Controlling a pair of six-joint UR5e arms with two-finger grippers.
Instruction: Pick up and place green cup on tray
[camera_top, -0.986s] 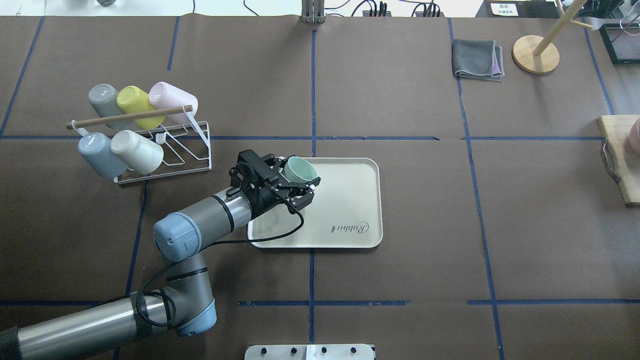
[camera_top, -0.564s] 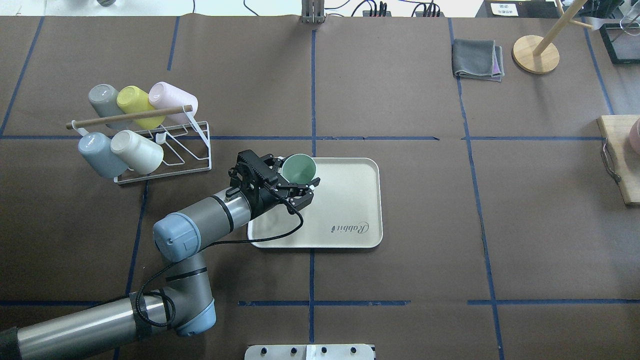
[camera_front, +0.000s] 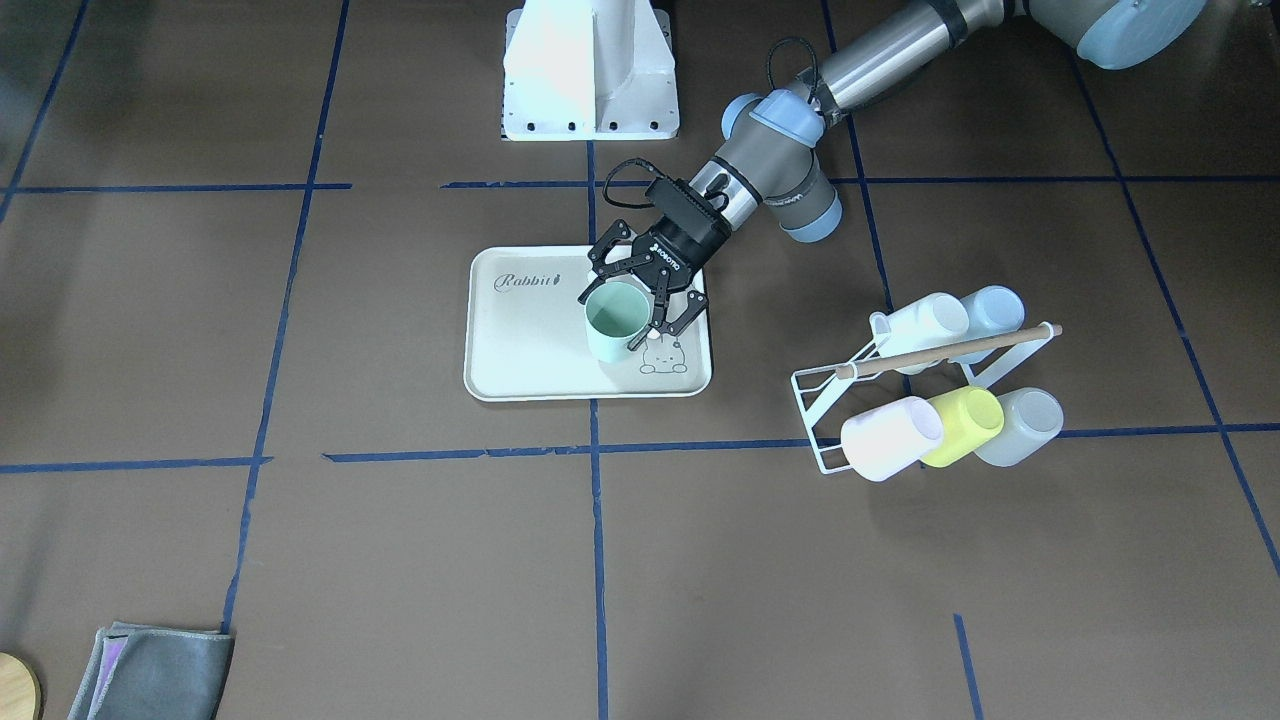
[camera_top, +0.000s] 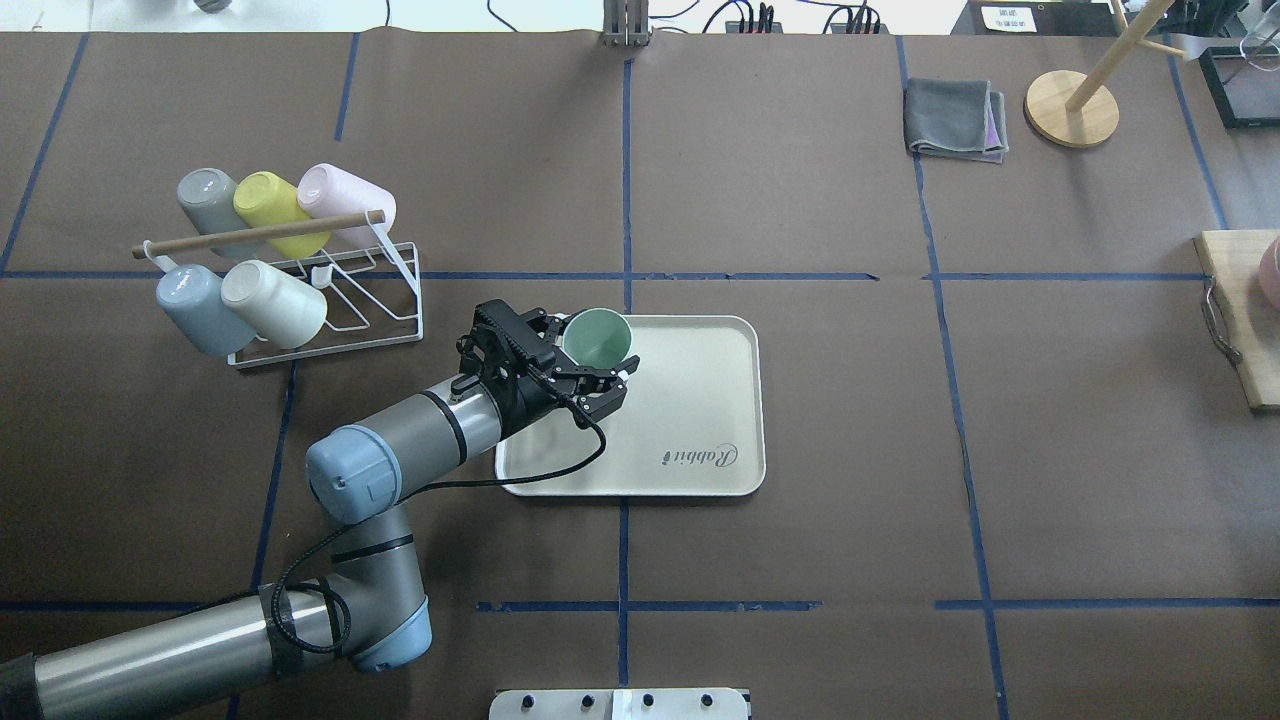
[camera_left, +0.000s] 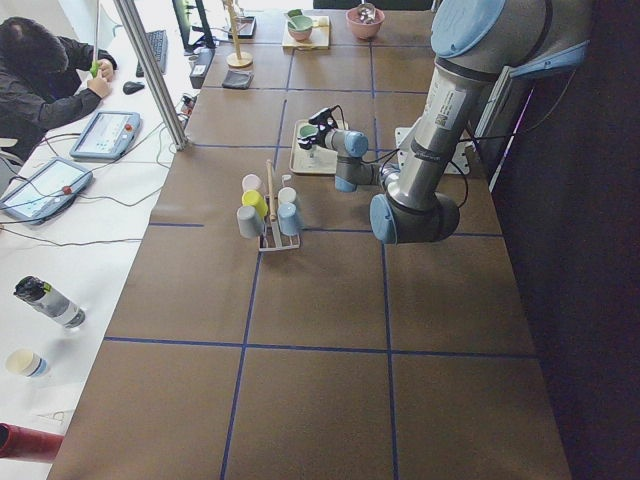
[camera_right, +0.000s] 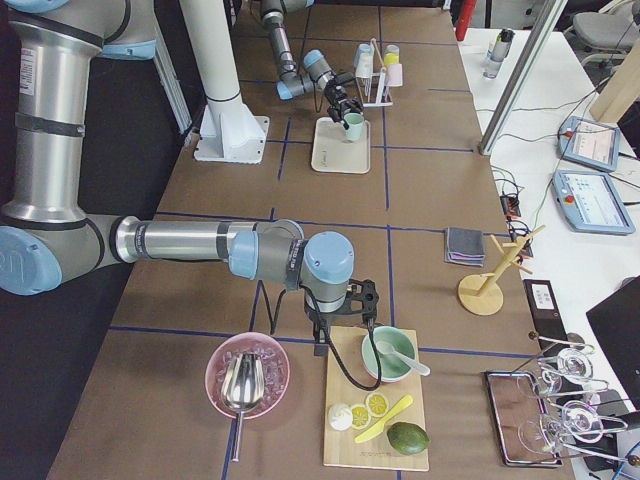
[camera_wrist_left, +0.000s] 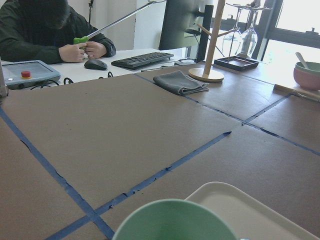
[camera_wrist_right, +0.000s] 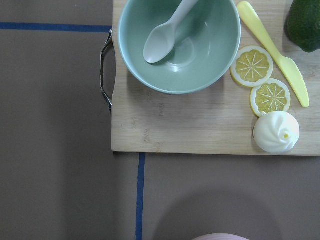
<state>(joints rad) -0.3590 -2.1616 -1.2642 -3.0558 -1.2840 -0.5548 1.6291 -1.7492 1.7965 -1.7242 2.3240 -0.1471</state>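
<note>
The pale mint-green cup (camera_front: 615, 320) stands upright, mouth up, on the cream tray (camera_front: 530, 340) near its bunny print. From overhead the green cup (camera_top: 597, 338) sits at the far left part of the tray (camera_top: 690, 400). My left gripper (camera_top: 590, 352) is open, its fingers spread on either side of the cup. The left wrist view shows the cup's rim (camera_wrist_left: 175, 220) and a corner of the tray (camera_wrist_left: 250, 210). My right gripper (camera_right: 340, 318) hovers over a wooden board far from the tray; it is open.
A white wire rack (camera_top: 330, 300) with several cups lies left of the tray. A folded grey cloth (camera_top: 955, 118) and a wooden stand (camera_top: 1071, 108) sit at the far right. Under the right wrist is a cutting board (camera_wrist_right: 200, 130) with a green bowl (camera_wrist_right: 177, 42).
The green cup was tilted a second ago and now stands upright on the tray. The left arm and its fingers have barely moved.
</note>
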